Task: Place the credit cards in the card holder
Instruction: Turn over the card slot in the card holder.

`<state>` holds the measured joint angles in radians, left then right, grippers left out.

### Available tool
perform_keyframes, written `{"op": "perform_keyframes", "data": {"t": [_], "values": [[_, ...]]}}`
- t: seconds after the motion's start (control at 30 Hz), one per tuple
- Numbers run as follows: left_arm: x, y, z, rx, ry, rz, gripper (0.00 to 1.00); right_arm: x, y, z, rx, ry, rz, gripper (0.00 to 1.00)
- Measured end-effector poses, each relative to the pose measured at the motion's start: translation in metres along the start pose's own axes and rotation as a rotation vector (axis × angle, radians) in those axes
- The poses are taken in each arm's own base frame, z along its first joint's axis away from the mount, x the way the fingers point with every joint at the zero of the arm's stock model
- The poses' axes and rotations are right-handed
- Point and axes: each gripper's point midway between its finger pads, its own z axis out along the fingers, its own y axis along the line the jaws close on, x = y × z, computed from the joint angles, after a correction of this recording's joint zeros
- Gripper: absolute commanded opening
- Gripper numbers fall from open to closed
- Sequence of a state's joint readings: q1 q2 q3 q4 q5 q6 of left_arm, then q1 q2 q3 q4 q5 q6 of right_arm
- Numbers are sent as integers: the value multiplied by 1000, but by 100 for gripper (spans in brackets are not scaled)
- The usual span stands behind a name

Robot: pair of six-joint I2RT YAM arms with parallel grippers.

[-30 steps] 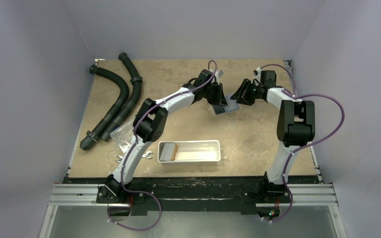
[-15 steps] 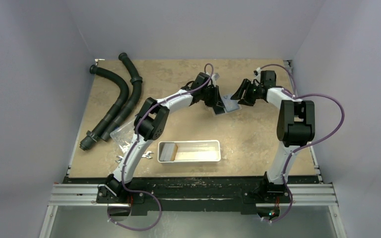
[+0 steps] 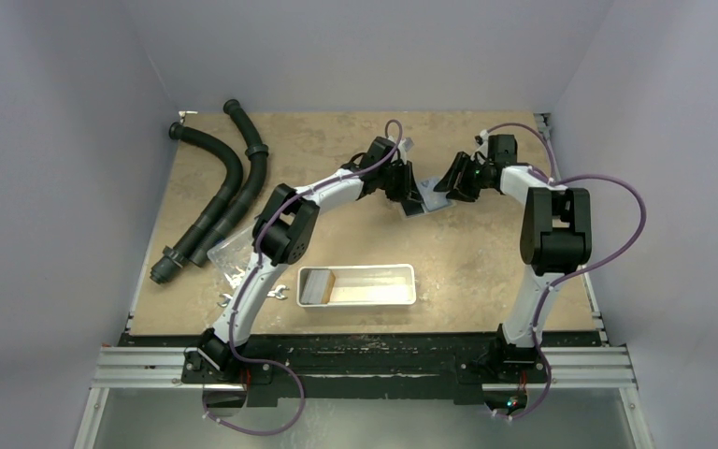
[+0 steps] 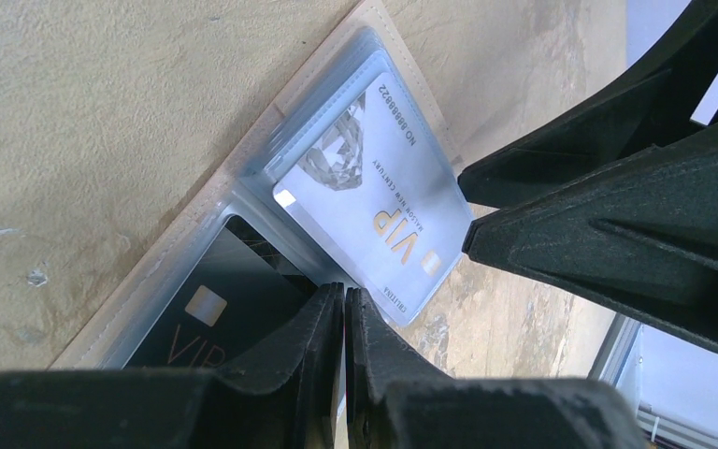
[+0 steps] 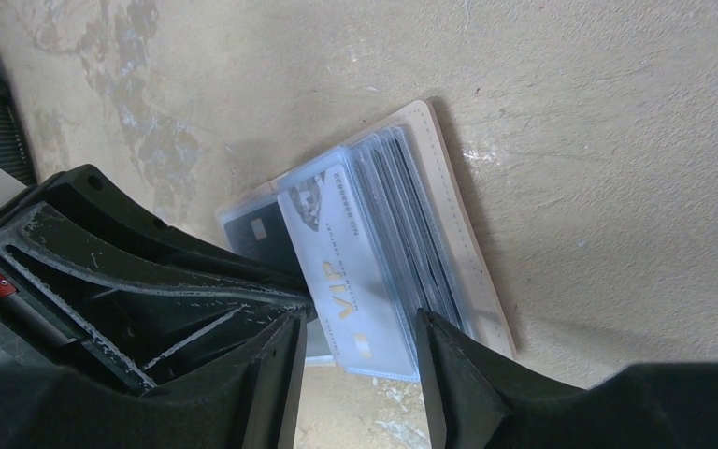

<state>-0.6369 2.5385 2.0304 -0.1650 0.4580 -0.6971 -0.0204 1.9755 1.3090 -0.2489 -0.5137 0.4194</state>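
The card holder (image 3: 427, 197) lies open at the back middle of the table, beige outside, light blue sleeves inside (image 4: 285, 154) (image 5: 439, 234). A pale VIP credit card (image 4: 383, 178) (image 5: 341, 271) sits partly in one panel. A dark VIP card (image 4: 215, 309) (image 5: 252, 234) is in the other panel. My left gripper (image 3: 411, 191) (image 4: 344, 297) is shut at the fold, with a thin pale sleeve edge between its tips. My right gripper (image 3: 445, 185) (image 5: 361, 320) is open and straddles the pale card's protruding end.
A long white tray (image 3: 412, 282) stands near the front middle, with a grey block with a tan side at its left end. Black hoses (image 3: 217, 187) lie at the left. A clear plastic piece (image 3: 224, 249) and small wrenches (image 3: 229, 299) lie beside the left arm.
The left gripper went slightly down at the card holder, which stayed about where it was. The right gripper moved a little lower, still at the holder.
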Motion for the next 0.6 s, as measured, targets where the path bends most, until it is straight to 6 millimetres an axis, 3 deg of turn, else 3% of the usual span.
{"op": "perform_keyframes", "data": {"t": [0.23, 0.6], "values": [[0, 0, 0, 0, 0, 0, 10, 0, -1, 0, 10, -1, -6, 59], [0, 0, 0, 1, 1, 0, 10, 0, -6, -1, 54, -8, -22, 59]]}}
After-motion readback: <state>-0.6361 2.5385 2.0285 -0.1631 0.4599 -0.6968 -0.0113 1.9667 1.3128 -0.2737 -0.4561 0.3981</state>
